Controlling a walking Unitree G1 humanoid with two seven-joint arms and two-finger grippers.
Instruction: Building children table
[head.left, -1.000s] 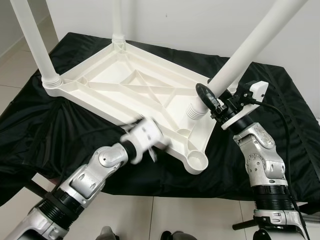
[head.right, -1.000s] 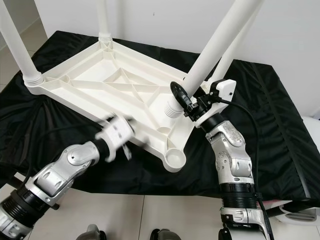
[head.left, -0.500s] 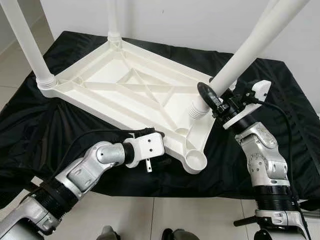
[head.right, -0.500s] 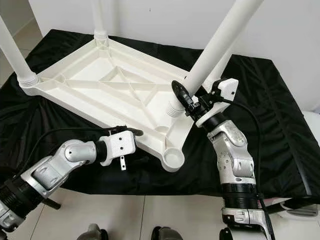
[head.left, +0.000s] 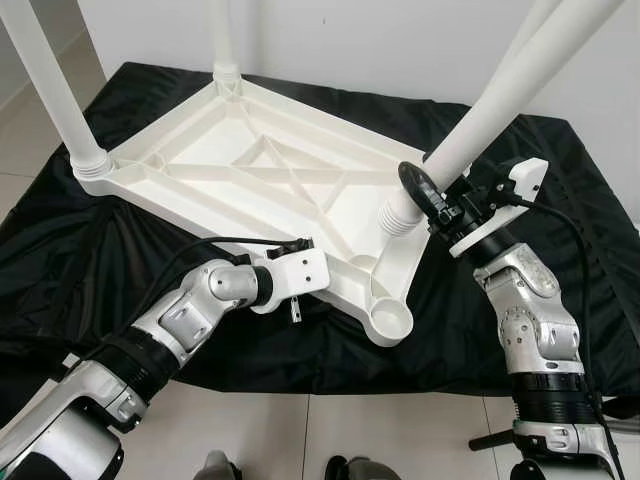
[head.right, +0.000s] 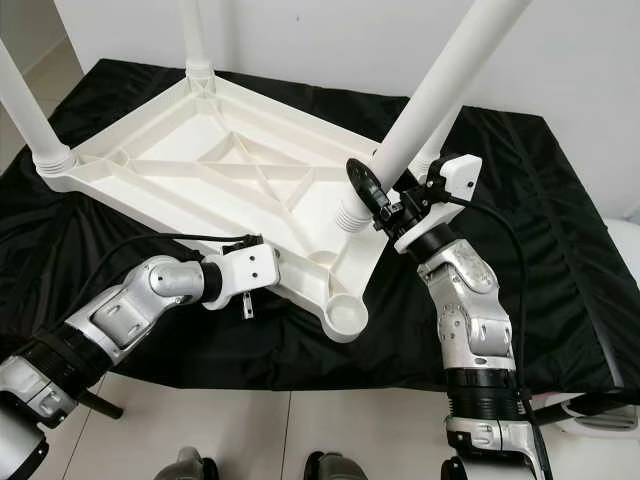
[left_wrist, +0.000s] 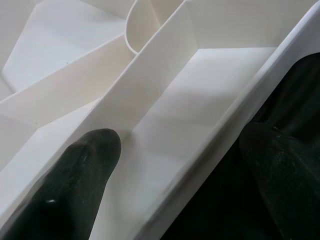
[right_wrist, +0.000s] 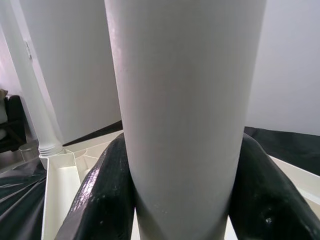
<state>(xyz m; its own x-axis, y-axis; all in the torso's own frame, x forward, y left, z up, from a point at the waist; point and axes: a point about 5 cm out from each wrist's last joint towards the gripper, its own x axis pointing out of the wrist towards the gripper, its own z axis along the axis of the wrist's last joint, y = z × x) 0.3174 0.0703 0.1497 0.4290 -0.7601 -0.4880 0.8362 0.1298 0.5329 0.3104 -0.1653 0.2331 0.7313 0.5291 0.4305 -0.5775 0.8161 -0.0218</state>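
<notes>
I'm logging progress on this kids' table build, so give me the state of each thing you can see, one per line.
Tabletop: upside down on the black cloth.
Leg sockets: three filled, near corner socket empty.
Table leg: tilted, threaded end in the air away from its socket.
Right gripper: shut on the table leg.
Left gripper: fingers straddle the tabletop's edge wall, open.
</notes>
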